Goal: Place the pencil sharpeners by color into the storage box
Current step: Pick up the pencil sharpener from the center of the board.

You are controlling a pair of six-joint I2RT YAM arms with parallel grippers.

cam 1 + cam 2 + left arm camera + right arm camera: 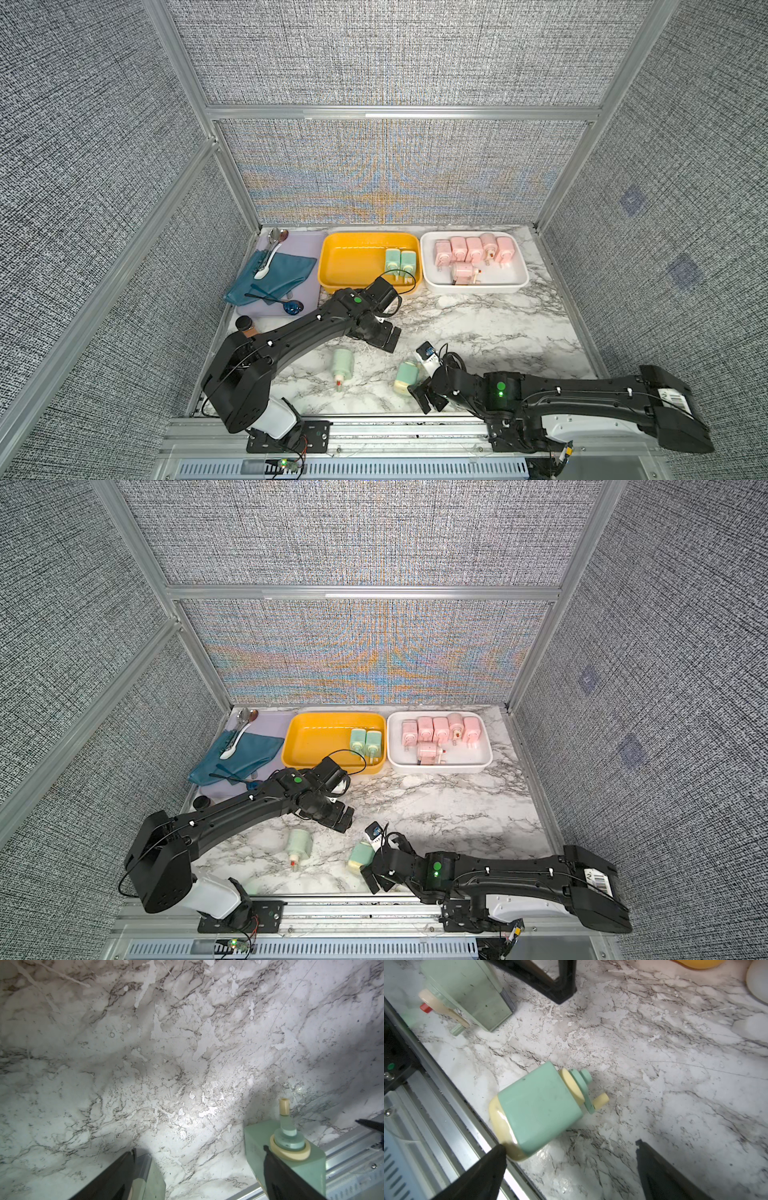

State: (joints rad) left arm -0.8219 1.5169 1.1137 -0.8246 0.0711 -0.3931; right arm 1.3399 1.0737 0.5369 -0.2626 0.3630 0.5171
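Observation:
Two mint green pencil sharpeners lie on the marble table near its front edge, one (343, 365) with a red-tipped crank and one (406, 376) with a cream end. My right gripper (426, 395) is open low beside the cream-ended sharpener (537, 1109), one fingertip close to its cream end, and holds nothing. Open and empty, my left gripper (388, 336) hangs above the table behind them; that same sharpener (291, 1147) shows beyond one finger. The yellow storage box (332, 266) holds two green sharpeners (399, 262). Several pink ones (469, 253) fill the white box (515, 274).
A lilac mat with a blue cloth (270, 274) and spoons lies at the back left. A brown jar with a black lid (245, 324) stands by the left arm. An aluminium rail (374, 428) runs along the front edge; fabric walls enclose the table.

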